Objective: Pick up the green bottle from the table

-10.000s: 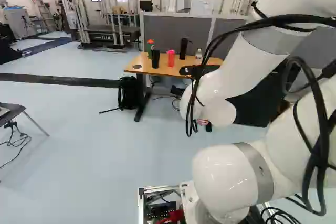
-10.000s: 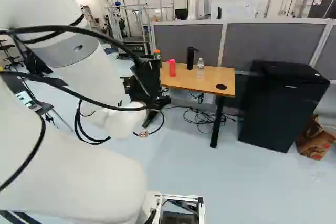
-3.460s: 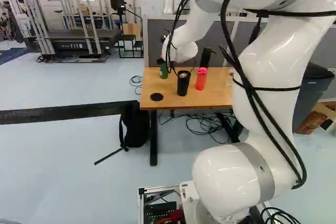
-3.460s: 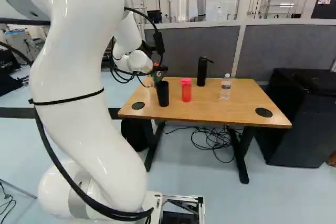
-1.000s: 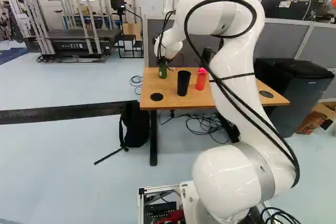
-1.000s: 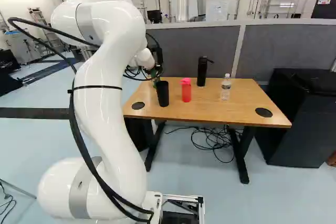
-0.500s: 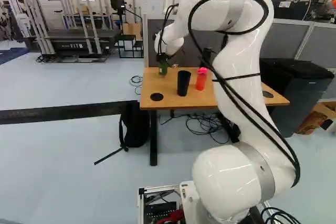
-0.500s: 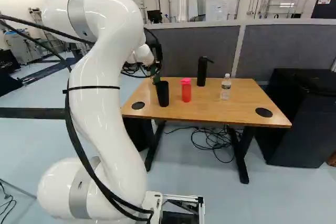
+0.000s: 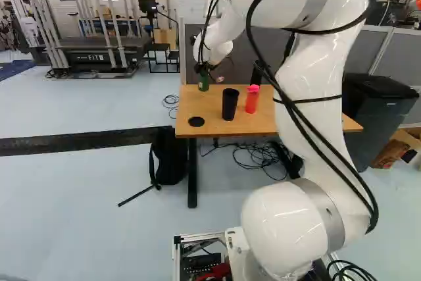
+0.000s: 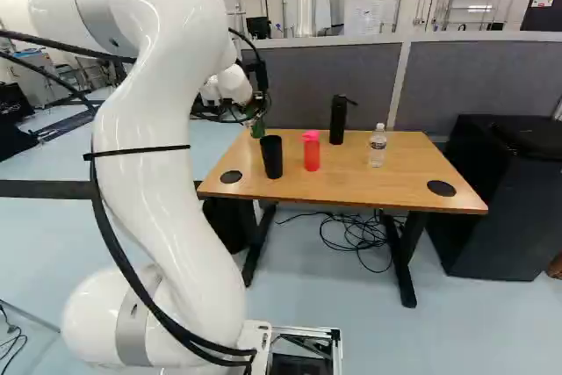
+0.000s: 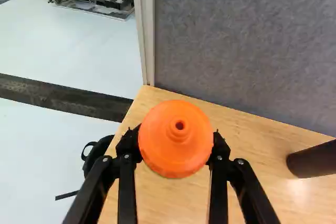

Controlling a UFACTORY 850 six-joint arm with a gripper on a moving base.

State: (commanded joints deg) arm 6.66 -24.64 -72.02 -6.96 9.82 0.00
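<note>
- Item inspected: the green bottle [image 9: 203, 84], found by the far left corner of the desk [image 10: 404, 173], inside both the left edge and the far edge. It appears close to upright.
- Claw: the gripper [image 11: 176, 141] is closed in as far as the bottle allows, its fingers [image 11: 127, 169] meeting it from two sides around the orange cap [image 11: 176, 150]. I record a hold at the top end; the exact contact line, cap or neck, is hidden from me.
- Step in hand: in my judgement the grasp is made and the lift is due or just begun. Whether the base has left the desk I cannot tell (my seat is a long way from that corner).
- Next move called for: a steady raise with the hold kept firm, straight up first, away from the grey partition [image 11: 236, 35] along the far edge. A high grip may let the lower body swing.
- Neighbours: the black tumbler [image 10: 272, 157] stands nearest, towards the desk's near edge, with the red bottle [image 10: 312, 151] just beside it. I would gain height before drawing back over either.
- Arm pose: the white arm [image 10: 158, 173] climbs tall from its lowest joint, bends over at the top and reaches forward to the desk's left end, its wrist above the bottle and the claw directed downward.
</note>
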